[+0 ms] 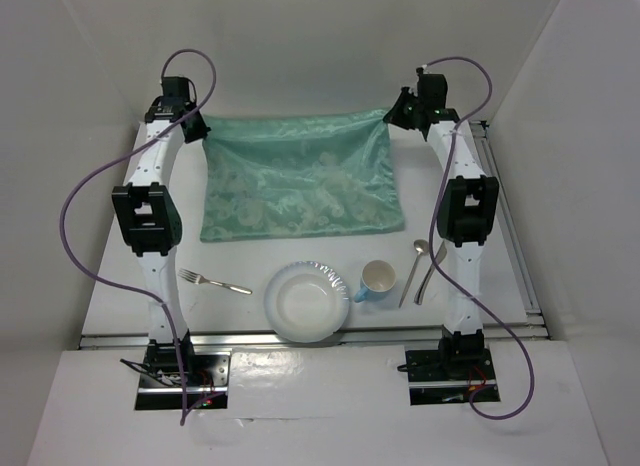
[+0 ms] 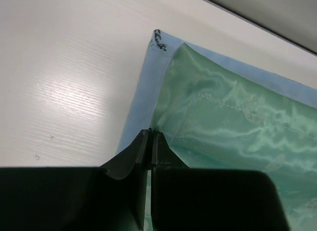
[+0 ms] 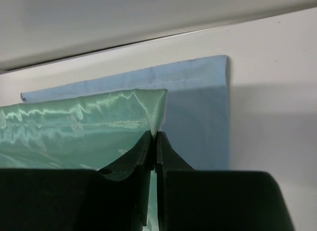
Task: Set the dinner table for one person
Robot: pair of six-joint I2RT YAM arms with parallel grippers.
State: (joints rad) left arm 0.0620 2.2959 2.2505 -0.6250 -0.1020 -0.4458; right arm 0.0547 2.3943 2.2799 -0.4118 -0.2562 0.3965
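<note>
The green cloth mat [image 1: 300, 181] is held up over the dinner table [image 1: 330, 248], beyond the plate [image 1: 307, 301]. Its far corners are clamped in the left gripper [image 2: 150, 134] and right gripper [image 3: 153, 137]. Both corners should be tensioned equally, then lowered flat before being released.

A robotics lab test cell: a left arm [image 1: 148, 211] and right arm [image 1: 466, 208] bolted to a white counter [image 1: 250, 258], purple cables [image 1: 64, 221] looping, plain white panels [image 1: 300, 46] boxing it in.

Bright, even light — soft shadows, glare on the cloth mat [image 1: 300, 176].
</note>
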